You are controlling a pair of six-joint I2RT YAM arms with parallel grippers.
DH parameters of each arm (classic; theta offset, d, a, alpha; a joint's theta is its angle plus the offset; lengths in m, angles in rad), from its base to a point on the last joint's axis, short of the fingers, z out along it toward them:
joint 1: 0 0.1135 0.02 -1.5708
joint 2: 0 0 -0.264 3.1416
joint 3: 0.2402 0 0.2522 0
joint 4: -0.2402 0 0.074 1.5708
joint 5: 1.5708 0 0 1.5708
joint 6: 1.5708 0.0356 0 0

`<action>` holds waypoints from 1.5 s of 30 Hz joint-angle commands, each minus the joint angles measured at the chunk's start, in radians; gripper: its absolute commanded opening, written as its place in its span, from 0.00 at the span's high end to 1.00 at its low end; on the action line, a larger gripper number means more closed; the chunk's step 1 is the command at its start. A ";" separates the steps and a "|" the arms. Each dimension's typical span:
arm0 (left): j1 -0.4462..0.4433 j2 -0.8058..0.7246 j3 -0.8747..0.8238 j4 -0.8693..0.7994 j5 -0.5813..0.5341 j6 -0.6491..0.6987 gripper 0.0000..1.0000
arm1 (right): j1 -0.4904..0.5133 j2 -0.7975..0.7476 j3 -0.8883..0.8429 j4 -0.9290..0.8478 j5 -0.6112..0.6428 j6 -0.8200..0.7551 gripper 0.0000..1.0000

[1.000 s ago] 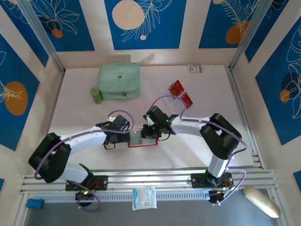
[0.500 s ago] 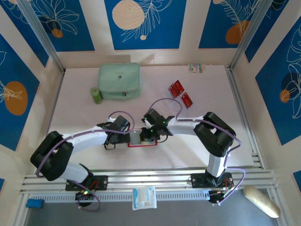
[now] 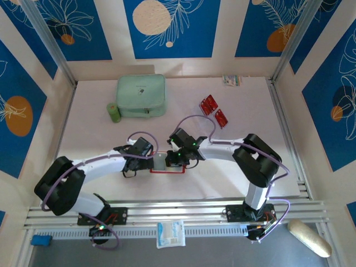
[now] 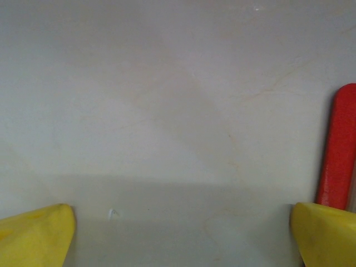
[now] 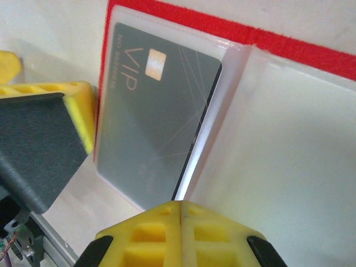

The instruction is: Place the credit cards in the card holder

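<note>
Currently: card holder (image 5: 300,47) open, VIP card (image 5: 156,128) inside; right gripper (image 5: 181,214) together; left gripper (image 4: 181,222) apart; red credit cards (image 3: 208,104) at holder's 1 o'clock.

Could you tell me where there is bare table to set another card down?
Free: the back strip between the mint-green case and the red cards; the right side between those cards and the wall; the near strip between the card holder and the rail. Crowded: where the left arm and right arm meet over the holder.
</note>
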 commanded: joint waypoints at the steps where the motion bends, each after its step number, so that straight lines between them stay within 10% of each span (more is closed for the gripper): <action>1: 0.005 -0.050 0.000 -0.033 -0.004 0.017 0.00 | -0.007 -0.079 0.007 -0.053 0.044 -0.013 1.00; 13: 0.009 -0.175 0.054 -0.006 0.037 0.053 0.00 | -0.010 -0.205 -0.047 -0.149 0.168 -0.031 0.89; 25: 0.019 -0.167 0.006 0.259 0.270 0.031 0.00 | -0.007 -0.152 -0.072 -0.132 0.213 -0.056 1.00; 45: 0.028 -0.044 -0.090 0.507 0.357 -0.025 0.00 | -0.081 -0.070 -0.162 -0.056 0.191 -0.077 1.00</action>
